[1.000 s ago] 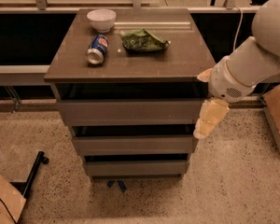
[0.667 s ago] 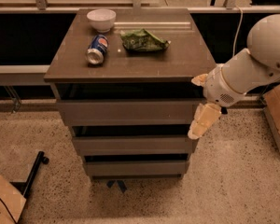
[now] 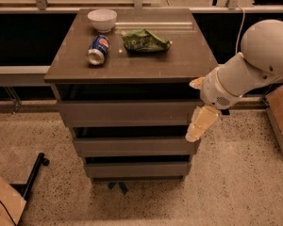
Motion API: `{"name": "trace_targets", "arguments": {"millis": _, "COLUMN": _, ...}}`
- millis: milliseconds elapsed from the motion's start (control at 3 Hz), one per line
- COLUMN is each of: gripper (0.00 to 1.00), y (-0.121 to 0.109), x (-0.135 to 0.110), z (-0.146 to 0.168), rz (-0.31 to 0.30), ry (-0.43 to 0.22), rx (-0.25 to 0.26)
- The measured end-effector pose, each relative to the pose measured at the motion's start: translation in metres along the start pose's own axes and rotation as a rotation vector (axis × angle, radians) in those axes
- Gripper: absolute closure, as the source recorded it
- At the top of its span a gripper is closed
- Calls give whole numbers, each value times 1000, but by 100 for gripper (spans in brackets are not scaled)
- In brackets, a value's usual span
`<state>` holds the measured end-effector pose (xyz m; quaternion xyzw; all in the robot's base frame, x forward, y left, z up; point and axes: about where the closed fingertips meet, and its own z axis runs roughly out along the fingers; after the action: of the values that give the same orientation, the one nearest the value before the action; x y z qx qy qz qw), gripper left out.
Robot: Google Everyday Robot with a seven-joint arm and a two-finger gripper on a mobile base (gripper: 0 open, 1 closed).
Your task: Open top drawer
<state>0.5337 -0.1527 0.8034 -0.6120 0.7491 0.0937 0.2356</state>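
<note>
1. Top drawer [image 3: 127,112] sits directly under the desk [image 3: 179,55], the widest of the three grey-brown fronts. It looks shut, its face roughly flush with the cabinet's frame.
2. Its front faces the camera and its long axis runs left to right, parallel to the desk's front edge. Judging by that, it would slide out toward the viewer.
3. The end effector [image 3: 194,109] hangs at the right-hand end of that front, and its two cream fingers [image 3: 202,121] stand apart, so I read it as open and holding nothing. The lower finger reaches down past the top drawer toward the middle drawer [image 3: 132,146].
4. There is no handle. The likely purchase is the dark gap between the desk's underside and the top edge of the front, or the right-hand end of the front.
5. To do the step well, hook a finger behind that top edge rather than the middle drawer's, then pull straight out along the slide.
6. Pulling from the very end may rack the drawer sideways, so a grip nearer the centre would run truer.
7. Keep the pull smooth. The Pepsi can [image 3: 98,50] lies on its side on the desk and could roll, while the white bowl [image 3: 102,19] and green snack bag [image 3: 145,40] seem safer.
</note>
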Motion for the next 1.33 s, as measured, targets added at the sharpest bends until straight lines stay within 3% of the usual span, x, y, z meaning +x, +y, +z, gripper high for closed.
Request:
{"name": "trace_targets", "arguments": {"millis": 333, "gripper": 0, "y": -3, "x": -1, "z": 24, "rz": -33, "ry": -32, "rx": -11}}
{"name": "trace_targets", "arguments": {"millis": 667, "gripper": 0, "y": -23, "x": 4, "z": 49, "rz": -34, "ry": -106, "rx": 9}}
{"name": "trace_targets", "arguments": {"millis": 1333, "gripper": 0, "y": -70, "x": 15, "z": 103, "rz": 14, "ry": -206, "rx": 22}}
